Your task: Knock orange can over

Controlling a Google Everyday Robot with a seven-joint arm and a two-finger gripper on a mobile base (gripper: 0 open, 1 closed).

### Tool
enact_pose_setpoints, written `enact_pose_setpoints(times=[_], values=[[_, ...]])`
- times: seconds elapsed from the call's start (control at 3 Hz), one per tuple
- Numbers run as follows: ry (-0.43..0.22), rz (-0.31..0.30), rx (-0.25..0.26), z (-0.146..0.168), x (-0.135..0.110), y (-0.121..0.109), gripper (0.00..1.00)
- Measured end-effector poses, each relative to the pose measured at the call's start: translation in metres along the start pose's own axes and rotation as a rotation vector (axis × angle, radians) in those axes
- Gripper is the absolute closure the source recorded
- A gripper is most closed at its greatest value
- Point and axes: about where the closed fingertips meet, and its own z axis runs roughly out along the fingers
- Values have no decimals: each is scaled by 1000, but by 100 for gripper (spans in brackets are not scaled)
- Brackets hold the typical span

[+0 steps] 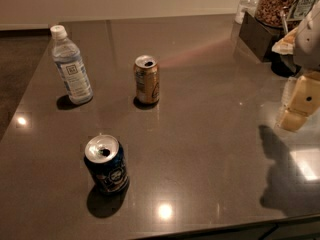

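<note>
Countertop [210,149] of dark polished stone fills most of what we see, with small glints of light on its surface. We find the orange can [147,80] standing upright toward the middle of the far half, its silver top open and a pale patch on its side. To its left, well apart, stands a clear water bottle [71,66] with a white cap and a pale label. Nearer to us and a little left of the orange can, a dark blue can [106,164] with a white emblem stands upright too, its top also open. The gripper [298,106], cream-coloured, hangs at the right edge of the view, above the counter and well apart from the orange can, touching none of the three containers. It is wide open. Its dark shadow [280,176] lies on the counter just below it. At the far right corner we see a dark box [256,34] and a jar of brown snacks [274,4].
</note>
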Motion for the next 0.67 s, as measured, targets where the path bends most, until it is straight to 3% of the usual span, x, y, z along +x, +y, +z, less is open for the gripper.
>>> enact_pose_setpoints(times=[0.67], values=[[-11,-5,-12,8,-13,-3,0]])
